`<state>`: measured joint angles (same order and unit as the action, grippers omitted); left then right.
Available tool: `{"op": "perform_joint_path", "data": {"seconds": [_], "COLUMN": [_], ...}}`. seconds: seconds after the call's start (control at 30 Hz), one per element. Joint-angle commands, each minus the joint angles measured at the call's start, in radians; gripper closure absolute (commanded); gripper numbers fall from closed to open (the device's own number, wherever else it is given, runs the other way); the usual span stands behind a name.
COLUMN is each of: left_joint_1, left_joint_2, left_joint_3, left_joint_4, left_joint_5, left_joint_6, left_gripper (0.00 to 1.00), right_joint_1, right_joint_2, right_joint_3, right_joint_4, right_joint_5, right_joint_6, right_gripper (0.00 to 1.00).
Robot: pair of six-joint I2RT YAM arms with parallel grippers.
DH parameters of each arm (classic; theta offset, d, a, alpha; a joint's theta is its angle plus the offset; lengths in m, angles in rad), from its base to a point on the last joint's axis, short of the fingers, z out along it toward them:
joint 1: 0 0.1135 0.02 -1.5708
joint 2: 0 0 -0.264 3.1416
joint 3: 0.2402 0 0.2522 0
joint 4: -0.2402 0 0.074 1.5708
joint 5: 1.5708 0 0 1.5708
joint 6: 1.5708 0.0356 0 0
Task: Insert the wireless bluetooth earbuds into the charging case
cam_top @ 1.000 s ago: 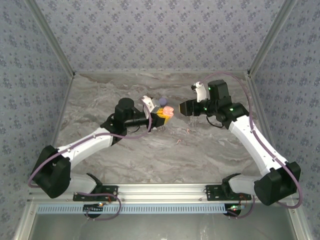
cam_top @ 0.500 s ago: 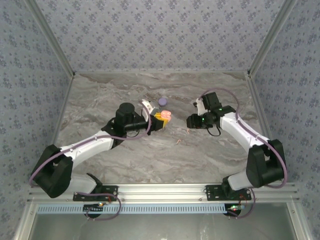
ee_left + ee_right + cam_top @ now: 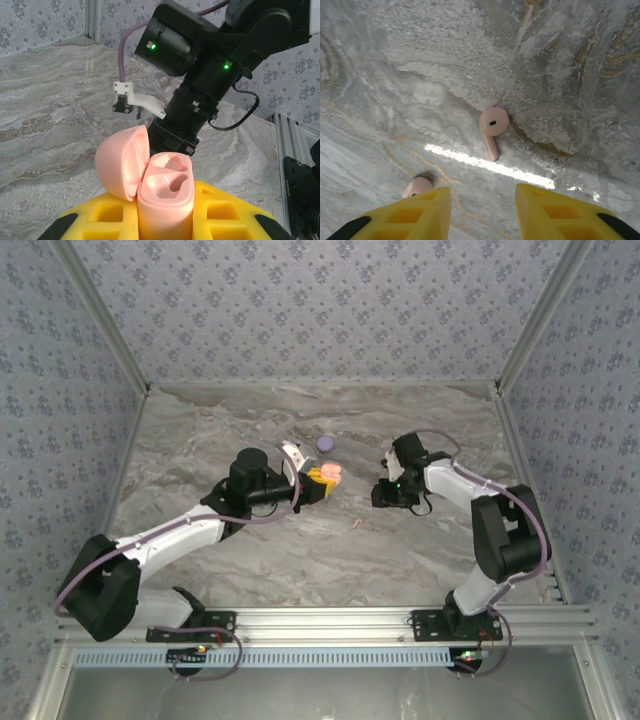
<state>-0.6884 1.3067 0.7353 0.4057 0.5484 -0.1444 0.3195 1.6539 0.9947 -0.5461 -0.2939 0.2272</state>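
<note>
Here, the pink earbud [image 3: 492,126] lies ahead of the right claw [image 3: 482,194].

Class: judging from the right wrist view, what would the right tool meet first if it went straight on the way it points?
Probably the pink earbud lying on the marble table, roughly centred ahead of the right tool; depth is unclear.

One pink earbud [image 3: 492,125] is seen lying on the marble table [image 3: 395,75], stem toward the right gripper [image 3: 482,200]. A second earbud [image 3: 417,186] is partly hidden behind one yellow finger [image 3: 415,212]. Jaws are seen apart, nothing between.
</note>
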Motion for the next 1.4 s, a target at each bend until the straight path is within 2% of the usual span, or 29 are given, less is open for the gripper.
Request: {"op": "perform_joint_path", "data": {"seconds": [0.0,0.1,0.73,1.13,1.37], "left_joint_1": [-0.006,-0.005,-0.005,-0.005,-0.006], "left_joint_2": [-0.03,-0.032,-0.043,-0.043,-0.043], "left_joint_3": [-0.004,-0.004,-0.007,-0.005,-0.004], "left_joint_4": [0.003,-0.001,-0.019,-0.023,-0.024], "left_joint_5": [-0.005,-0.005,-0.019,-0.023,-0.022], "left_joint_6": [-0.008,-0.007,0.012,0.015,0.016], "left_gripper": [0.86,0.86,0.86,0.86,0.86], "right_joint_1": [0.009,0.013,0.064,0.067,0.066], "right_joint_2": [0.046,0.079,0.161,0.126,0.148], "right_joint_3": [0.046,0.067,0.137,0.163,0.182], "right_joint_4": [-0.013,-0.023,-0.038,-0.097,-0.088], "right_joint_5": [0.035,0.036,0.015,0.108,0.108], "right_joint_6": [-0.008,-0.005,-0.001,0.031,0.108], "right_gripper": [0.62,0.65,0.66,0.66,0.66]}}
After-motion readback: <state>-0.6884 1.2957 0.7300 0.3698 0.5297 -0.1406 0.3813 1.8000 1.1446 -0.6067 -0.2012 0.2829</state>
